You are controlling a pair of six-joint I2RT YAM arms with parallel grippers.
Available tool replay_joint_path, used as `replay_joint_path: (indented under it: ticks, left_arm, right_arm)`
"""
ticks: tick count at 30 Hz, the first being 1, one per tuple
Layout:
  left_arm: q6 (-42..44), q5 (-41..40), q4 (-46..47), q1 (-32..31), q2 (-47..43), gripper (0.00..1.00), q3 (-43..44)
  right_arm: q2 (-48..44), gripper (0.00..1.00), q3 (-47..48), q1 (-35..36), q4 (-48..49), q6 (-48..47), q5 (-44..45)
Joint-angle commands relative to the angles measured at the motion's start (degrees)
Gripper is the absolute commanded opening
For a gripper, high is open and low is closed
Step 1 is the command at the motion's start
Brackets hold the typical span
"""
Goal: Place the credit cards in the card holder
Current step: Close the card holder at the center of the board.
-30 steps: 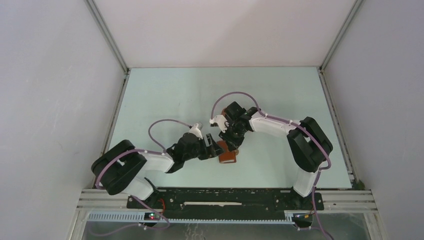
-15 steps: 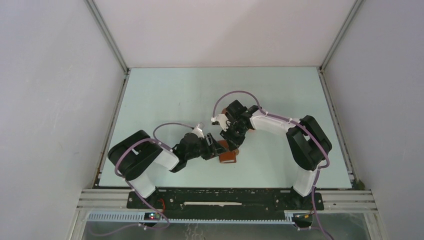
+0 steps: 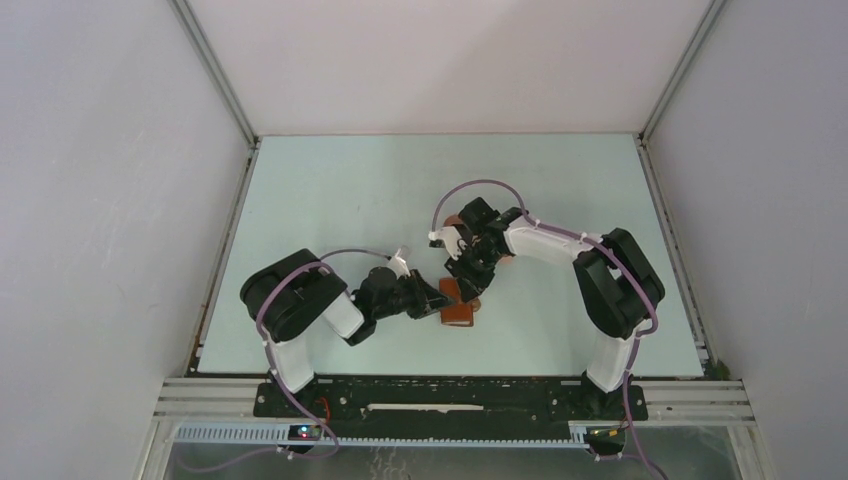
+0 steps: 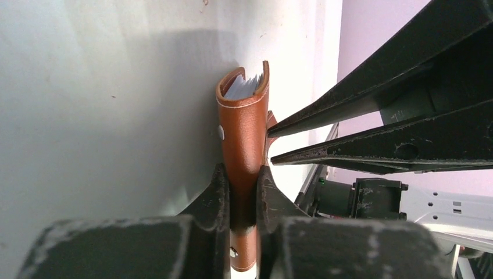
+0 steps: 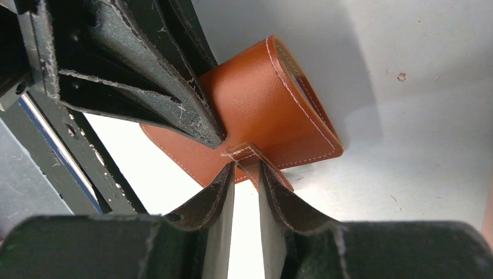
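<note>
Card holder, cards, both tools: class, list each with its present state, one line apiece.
card holder: folded over, far end gaping slightly, gripped by the left tool only.
left tool: shut on the card holder's body.
right tool: slightly open at its unfastened snap tab.
credit cards: none loose in view; pale sheets inside the holder, cards or pockets unclear.

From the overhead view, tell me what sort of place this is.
Probably a robot test cell: plain white panel walls on aluminium frame posts enclose a pale green table, with a left arm and right arm bolted to a rail at its near edge.
</note>
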Motion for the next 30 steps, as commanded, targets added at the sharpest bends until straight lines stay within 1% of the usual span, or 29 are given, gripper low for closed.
replay_joint_path:
  ticks: [1,3,6,9,12,14,16,17,18,20,22,25,30]
  left_arm:
    - [4.8,0.2,-2.5,-0.4,-0.5,0.00,-0.6]
    - [6.7,0.0,-3.5,-0.4,-2.5,0.00,-1.2]
    - [10.4,-0.4,-6.2,-0.4,-6.5,0.00,-2.3]
    - [14.9,-0.8,-9.9,-0.4,-12.2,0.00,-3.7]
    - [21.0,-2.2,-16.9,-0.9,-19.7,0.00,-3.9]
    - [26.7,-5.1,-25.2,-2.3,-26.3,0.00,-2.6]
    - [33.7,-11.3,-36.1,-5.5,-33.6,0.00,0.4]
    - [37.7,-16.2,-42.0,-7.9,-37.0,0.00,2.2]
    - [42.6,-23.1,-47.9,-11.2,-39.8,0.00,4.1]
    - [48.7,-30.6,-53.5,-15.5,-44.0,0.00,7.0]
    - [54.0,-35.8,-56.6,-18.4,-46.2,0.00,9.0]
    - [62.4,-41.4,-59.4,-22.4,-46.3,0.00,11.6]
    - [80.9,-49.0,-59.4,-31.4,-41.2,0.00,14.8]
  right_arm:
    - [-0.9,0.30,0.7,-0.3,-1.3,-1.1,-3.8]
    - [-3.0,0.33,0.7,-0.7,-1.7,-1.7,-6.0]
    - [-6.9,0.42,0.8,-2.0,-2.9,-3.1,-9.2]
    - [-11.8,0.48,0.8,-4.0,-5.3,-5.2,-14.0]
    - [-17.0,0.51,0.8,-6.8,-7.4,-7.6,-18.7]
    - [-20.5,0.52,0.8,-9.6,-8.3,-8.5,-21.4]
    - [-23.6,0.52,0.8,-12.9,-9.1,-9.3,-23.9]
    - [-24.8,0.52,0.7,-14.6,-9.3,-9.7,-25.2]
    - [-26.6,0.52,0.5,-16.4,-9.5,-9.8,-26.2]
    - [-28.9,0.52,0.0,-20.4,-9.2,-9.9,-27.8]
    - [-30.9,0.53,-0.6,-24.1,-8.8,-9.6,-29.2]
    - [-32.8,0.52,-1.6,-29.3,-7.9,-8.6,-31.3]
    - [-33.3,0.53,-3.2,-36.5,-7.3,-7.8,-35.8]
